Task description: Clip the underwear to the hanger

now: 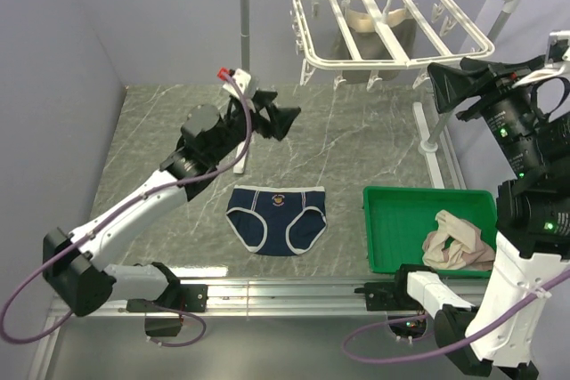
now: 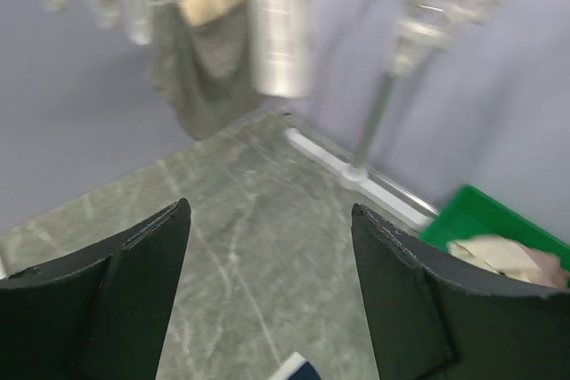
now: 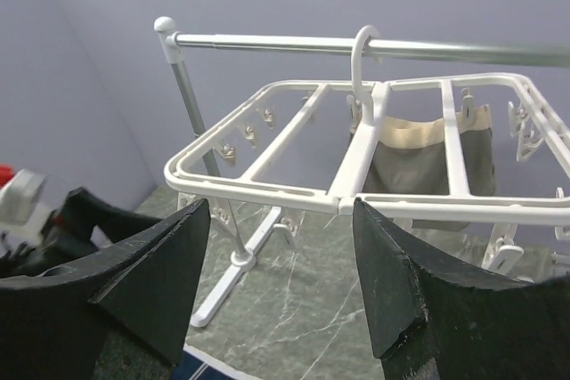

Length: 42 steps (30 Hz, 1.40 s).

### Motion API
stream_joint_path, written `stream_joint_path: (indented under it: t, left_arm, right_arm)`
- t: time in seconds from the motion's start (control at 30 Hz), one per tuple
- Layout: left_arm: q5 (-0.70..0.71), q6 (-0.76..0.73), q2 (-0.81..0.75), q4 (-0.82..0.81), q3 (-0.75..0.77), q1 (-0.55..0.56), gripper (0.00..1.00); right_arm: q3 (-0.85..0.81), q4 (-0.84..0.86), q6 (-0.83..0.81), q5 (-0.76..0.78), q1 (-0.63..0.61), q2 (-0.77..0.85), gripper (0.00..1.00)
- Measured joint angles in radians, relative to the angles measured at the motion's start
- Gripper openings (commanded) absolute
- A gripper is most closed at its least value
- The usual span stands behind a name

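Underwear (image 1: 276, 218) flat, edges free | left pincer (image 2: 272, 246) wide, empty | right pincer (image 3: 280, 255) wide before hanger (image 3: 258, 190)

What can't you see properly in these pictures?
- Underwear emblem: top view, too small to read.
- Underwear, left wrist view: only a corner shows, cut off by the bottom edge.
- Hanger clips: left wrist view, blurred.
- Olive-grey garment: top view, mostly hidden behind the hanger's bars.
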State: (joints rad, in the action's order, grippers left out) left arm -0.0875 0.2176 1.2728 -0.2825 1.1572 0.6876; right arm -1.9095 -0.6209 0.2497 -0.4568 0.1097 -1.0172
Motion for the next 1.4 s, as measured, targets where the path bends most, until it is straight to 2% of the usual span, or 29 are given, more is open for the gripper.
stream_joint_path:
  t: [0.23,0.4,0.53,0.77,0.93,1.13,1.27,1.4]
  left_arm:
    - [-0.056,-0.080,-0.055,-0.040,-0.060,0.197,0.79]
    - [-0.016,-0.129,0.020,-0.127,-0.034,0.326,0.81]
    - [0.056,-0.157,0.119,-0.175,0.035,0.374,0.78]
    - [0.195,-0.212,0.221,-0.235,0.140,0.386,0.78]
    - [0.244,-0.252,0.267,-0.293,0.174,0.386,0.79]
    - [0.270,-0.282,0.347,-0.317,0.244,0.374,0.74]
    - [0.266,-0.281,0.346,-0.314,0.242,0.358,0.72]
    - [0.242,-0.259,0.280,-0.286,0.178,0.335,0.71]
  right_arm:
    - [0.055,-0.004,0.003,-0.060,0.000,-0.023,0.70]
    - [0.190,-0.009,-0.001,-0.116,0.000,0.022,0.72]
    - [0.277,-0.003,-0.008,-0.128,0.000,0.050,0.78]
    - [0.411,0.075,0.025,-0.127,0.000,0.143,0.79]
    - [0.353,0.065,0.037,-0.163,0.000,0.138,0.77]
    - [0.319,0.039,0.015,-0.206,0.000,0.091,0.71]
    - [0.320,0.000,-0.011,-0.223,0.000,0.069,0.70]
    - [0.320,-0.017,-0.024,-0.245,0.000,0.058,0.65]
